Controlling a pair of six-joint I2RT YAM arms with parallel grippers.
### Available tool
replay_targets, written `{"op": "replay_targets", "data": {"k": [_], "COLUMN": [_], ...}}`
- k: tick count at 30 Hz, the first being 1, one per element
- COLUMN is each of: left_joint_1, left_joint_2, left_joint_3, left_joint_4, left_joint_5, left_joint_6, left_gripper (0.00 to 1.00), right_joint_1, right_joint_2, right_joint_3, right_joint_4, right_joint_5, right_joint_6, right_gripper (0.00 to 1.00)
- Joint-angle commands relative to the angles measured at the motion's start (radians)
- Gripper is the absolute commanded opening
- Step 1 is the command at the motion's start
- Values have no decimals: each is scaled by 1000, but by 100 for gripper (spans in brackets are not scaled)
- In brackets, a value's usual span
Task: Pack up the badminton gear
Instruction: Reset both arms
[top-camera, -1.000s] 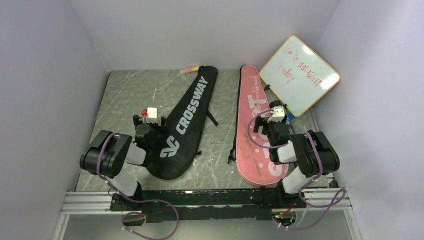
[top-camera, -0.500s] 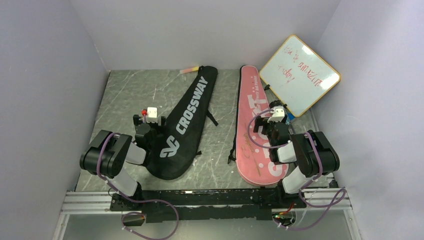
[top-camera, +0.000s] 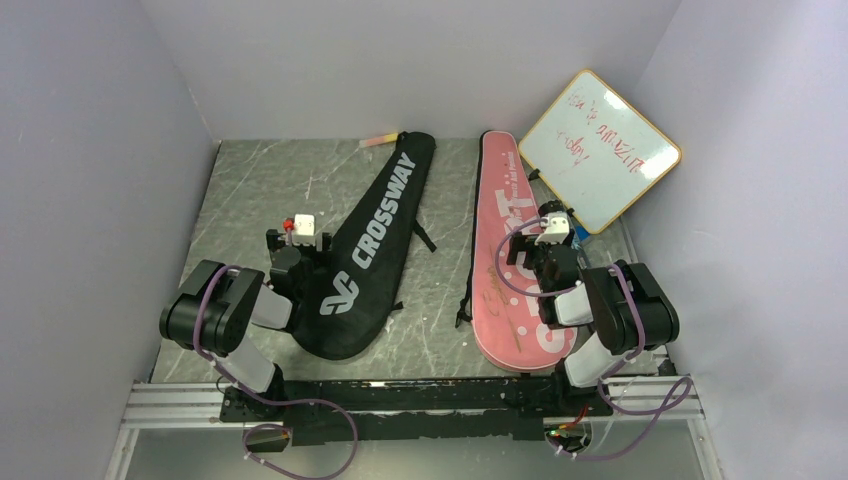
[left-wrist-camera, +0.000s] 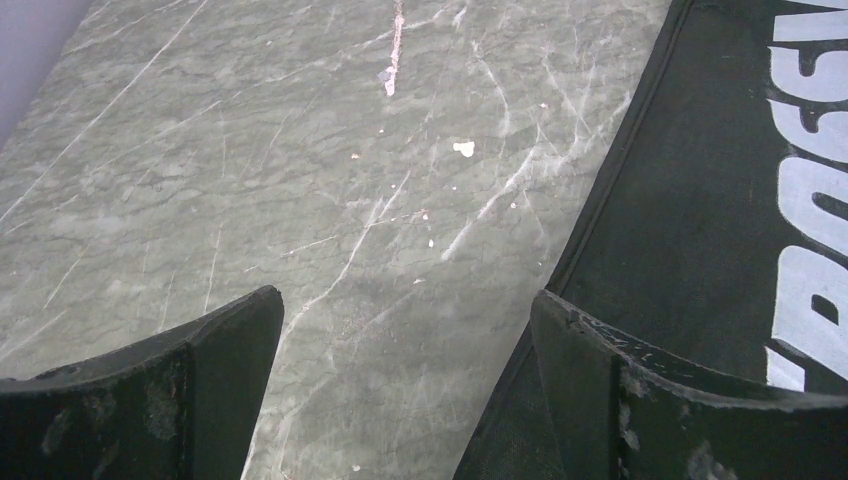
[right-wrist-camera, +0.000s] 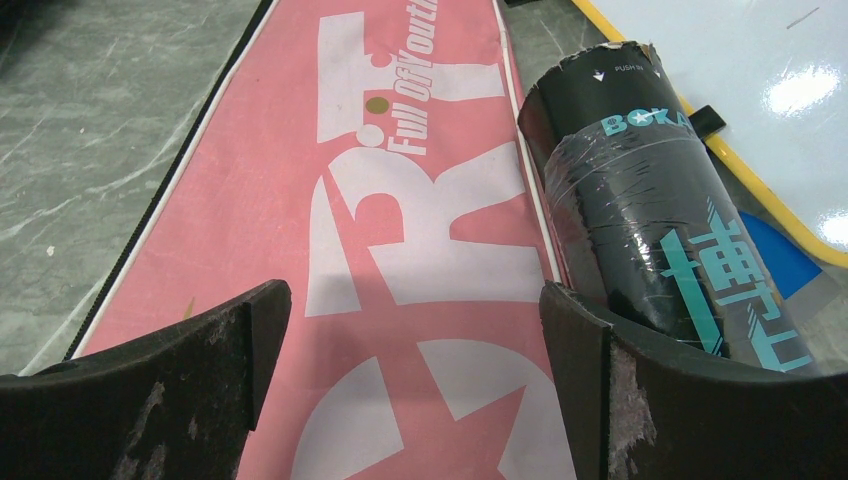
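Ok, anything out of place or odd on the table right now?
Nothing spilled or damaged. The black BOKA tube lies loose on its side along the pink SPORT cover's right edge, beside the whiteboard. Small pale flecks dot the table.

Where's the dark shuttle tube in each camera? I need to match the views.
Top external: only the end of the dark tube shows, centre right, between the pink cover and the whiteboard.
Left wrist: not in it.
Right wrist: the dark tube lies right of centre, along the pink cover's right edge.
Shared landmark: the pink cover.
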Motion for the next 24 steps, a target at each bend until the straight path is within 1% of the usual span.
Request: {"op": "replay_targets", "data": {"k": [1,24], "left_joint_1": [4,4], "left_joint_2": [8,8], "left_joint_3": [10,9], "left_joint_4": [32,32], "left_joint_5": [5,5], "left_joint_6": [16,17], "left_gripper": [97,98], "right_joint_1": [0,1], "right_joint_2": [6,8], "right_joint_3": [18,23], "right_joint_4": [45,38], "right_joint_5": [6,33], "right_joint_6": [-10,-9], "right_gripper": [100,100]}}
